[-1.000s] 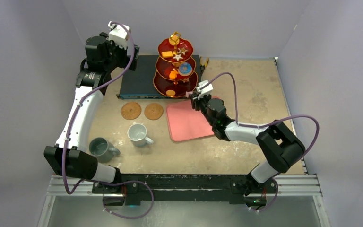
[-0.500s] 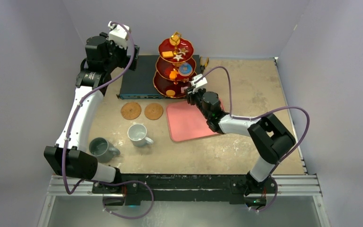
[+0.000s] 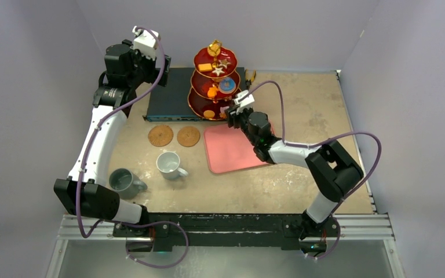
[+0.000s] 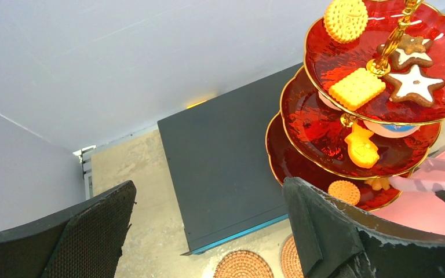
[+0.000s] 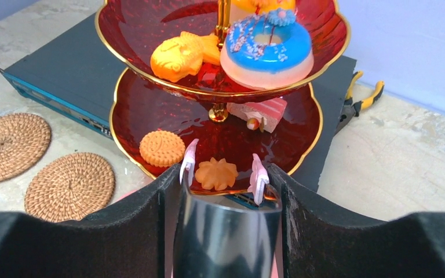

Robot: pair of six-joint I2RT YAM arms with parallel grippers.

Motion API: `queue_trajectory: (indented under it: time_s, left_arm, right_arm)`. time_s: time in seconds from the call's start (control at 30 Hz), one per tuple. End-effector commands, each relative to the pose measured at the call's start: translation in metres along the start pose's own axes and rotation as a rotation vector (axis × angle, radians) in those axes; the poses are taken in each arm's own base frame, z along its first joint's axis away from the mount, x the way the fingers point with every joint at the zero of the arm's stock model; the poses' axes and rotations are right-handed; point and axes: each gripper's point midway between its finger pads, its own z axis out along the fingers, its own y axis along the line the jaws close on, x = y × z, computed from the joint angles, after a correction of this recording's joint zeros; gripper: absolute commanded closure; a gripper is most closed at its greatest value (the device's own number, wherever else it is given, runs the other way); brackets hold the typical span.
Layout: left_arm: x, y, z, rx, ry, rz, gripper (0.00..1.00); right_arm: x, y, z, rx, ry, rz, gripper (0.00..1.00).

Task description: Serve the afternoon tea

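Nearest, at the lower left of the overhead view, the grey mug (image 3: pixel 124 181) and the white mug (image 3: pixel 169 164) are being left standing upright, with nothing touching them. Just beyond them, the cork coasters (image 3: pixel 160 135) are being left bare, side by side, and the pink tray (image 3: pixel 232 150) is being crossed by the right arm (image 3: pixel 292 155).

At the lower centre of the right wrist view, metal tongs (image 5: pixel 226 231) are being clamped by the right gripper (image 5: pixel 223 194). Their pink tips (image 5: pixel 189 159) are being held apart, one on each side of an orange flower-shaped biscuit (image 5: pixel 216 174). The biscuit is lying at the front of the bottom tier of the red three-tier stand (image 5: pixel 145 104). Whether the tips are pressing it cannot be told.

The biscuit is being judged light, stiff and rather smooth, so it is best pinched low across its scalloped edge with the soft tips. The stand is being judged top-heavy and easily tipped by a nudge.

Farthest, at the upper left of the overhead view, the left gripper (image 4: pixel 208 191) is being held wide open and empty near the dark electronics box (image 4: pixel 220 168).
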Motion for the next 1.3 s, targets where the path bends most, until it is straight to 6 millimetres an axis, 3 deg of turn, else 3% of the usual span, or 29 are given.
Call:
queue_trajectory:
  time_s: [0.0,0.37,0.5,0.67,0.87,1.27]
  left_arm:
    - [-0.025,0.007,-0.009,-0.019,-0.067,0.004,0.01]
    - [-0.025,0.005,-0.009,-0.007,-0.070,0.000,0.01]
    - [-0.027,0.004,-0.008,-0.004,-0.074,-0.002,0.01]
    - [-0.027,0.004,-0.009,0.000,-0.075,-0.002,0.01]
    - [-0.026,0.003,-0.007,0.005,-0.075,0.002,0.01]
    - [-0.027,0.003,-0.002,0.013,-0.077,0.002,0.01]
  right_arm:
    - [-0.041,-0.016,-0.018,0.054,-0.094,0.019,0.46]
    - [0.020,-0.061,-0.088,0.258,0.071,0.122,0.46]
    - [0.032,-0.072,-0.107,0.314,0.101,0.164,0.46]
    - [0.045,-0.084,-0.113,0.415,0.162,0.207,0.46]
    - [0.046,-0.098,-0.119,0.516,0.152,0.240,0.45]
    - [0.053,-0.106,-0.113,0.594,0.136,0.272,0.44]
